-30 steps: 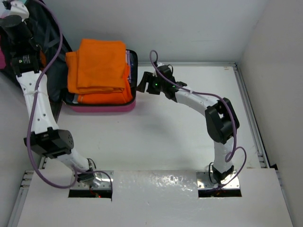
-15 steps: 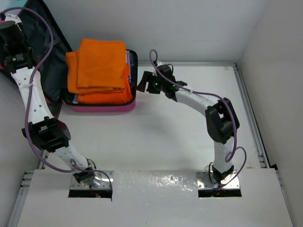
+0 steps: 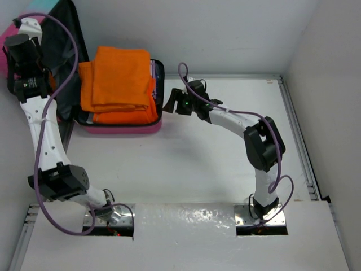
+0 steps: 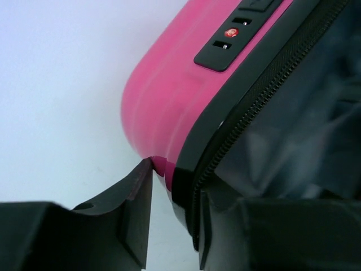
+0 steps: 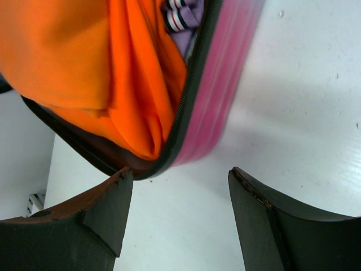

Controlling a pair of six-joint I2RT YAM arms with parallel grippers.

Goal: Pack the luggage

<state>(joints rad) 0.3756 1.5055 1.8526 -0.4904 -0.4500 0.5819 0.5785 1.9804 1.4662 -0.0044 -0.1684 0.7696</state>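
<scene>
White worktop (image 3: 197, 164), plain white walls (image 3: 225, 34). The luggage (image 3: 121, 129) was half cut off up in the corner; left hand (image 4: 175, 186) clamped its rim, right hand (image 5: 180, 180) hung open just beside it.

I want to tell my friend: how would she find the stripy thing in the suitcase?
Find the open pink luggage at the far left of the table, piled with orange cloth. Between that pile and the right rim peeks a purple garment, the only thing with dark and white stripes.

luggage (image 3: 119, 129): pink shell | folded cloth (image 3: 118, 76): orange | garment (image 5: 179, 17): striped
</scene>
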